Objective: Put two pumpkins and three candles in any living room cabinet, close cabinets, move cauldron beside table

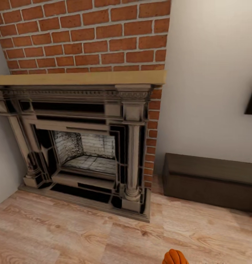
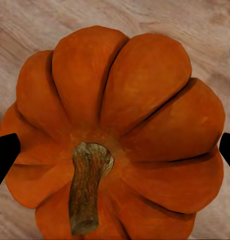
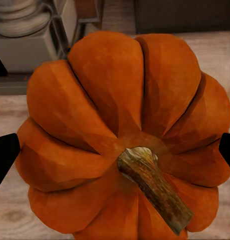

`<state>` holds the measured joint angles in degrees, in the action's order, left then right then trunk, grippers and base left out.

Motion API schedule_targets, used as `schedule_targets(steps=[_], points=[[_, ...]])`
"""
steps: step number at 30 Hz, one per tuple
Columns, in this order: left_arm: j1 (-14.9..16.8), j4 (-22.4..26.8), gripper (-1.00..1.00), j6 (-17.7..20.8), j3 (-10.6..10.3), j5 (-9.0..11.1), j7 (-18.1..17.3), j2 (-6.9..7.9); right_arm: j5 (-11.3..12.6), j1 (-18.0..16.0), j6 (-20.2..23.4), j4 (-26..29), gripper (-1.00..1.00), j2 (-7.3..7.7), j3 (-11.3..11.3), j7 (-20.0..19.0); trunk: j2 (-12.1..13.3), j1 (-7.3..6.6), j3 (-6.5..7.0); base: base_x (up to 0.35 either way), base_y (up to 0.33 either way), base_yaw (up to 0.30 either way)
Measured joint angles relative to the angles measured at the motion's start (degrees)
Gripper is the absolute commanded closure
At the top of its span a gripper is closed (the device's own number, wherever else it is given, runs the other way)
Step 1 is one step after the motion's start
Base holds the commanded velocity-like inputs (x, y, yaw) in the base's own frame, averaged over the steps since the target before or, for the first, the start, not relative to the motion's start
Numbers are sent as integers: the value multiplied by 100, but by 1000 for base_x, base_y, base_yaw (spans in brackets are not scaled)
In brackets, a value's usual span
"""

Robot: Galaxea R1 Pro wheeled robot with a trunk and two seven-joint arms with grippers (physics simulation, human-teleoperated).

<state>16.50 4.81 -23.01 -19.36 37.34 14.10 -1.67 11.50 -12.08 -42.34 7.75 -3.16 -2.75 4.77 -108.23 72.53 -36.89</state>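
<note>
Head view, left to right: stone-and-brick fireplace (image 1: 85,146) fills the left and middle, wood floor (image 1: 67,234) in front, the low dark cabinet (image 1: 210,181) sits against the wall to its right, fronts look closed. An orange pumpkin (image 1: 174,257) peeks in at the bottom edge. Left wrist view: left gripper (image 2: 115,150) straddles a pumpkin (image 2: 120,130), black fingertips (image 2: 4,152) pressed at both flanks, so it's holding it. Right wrist view: right gripper (image 3: 115,155) likewise clamps the second pumpkin (image 3: 125,135), fireplace base behind. Step looks like carrying both pumpkins to the cabinet. Next probably means turning right, closing in, and opening a drawer, awkward with both grippers full.
</note>
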Motion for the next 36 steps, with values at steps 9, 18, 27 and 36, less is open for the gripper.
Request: schedule_targets(steps=[9,18,27,36], points=[[0,-1,100,-1,2,4,-1,0,10,0,2,-1,100,27,8,0,0,0,0,0,-330,-269],[0,0,100,-4,-1,-4,3,1,7,-1,11,0,100,25,11,-4,0,0,0,0,-53,-78],[0,0,100,-3,2,2,3,5,17,-1,19,-1,100,11,11,5,0,0,-18,0,-1,-1],[1,-2,100,-4,3,6,1,7,13,0,20,-6,100,18,8,5,0,0,-73,0,0,-122]])
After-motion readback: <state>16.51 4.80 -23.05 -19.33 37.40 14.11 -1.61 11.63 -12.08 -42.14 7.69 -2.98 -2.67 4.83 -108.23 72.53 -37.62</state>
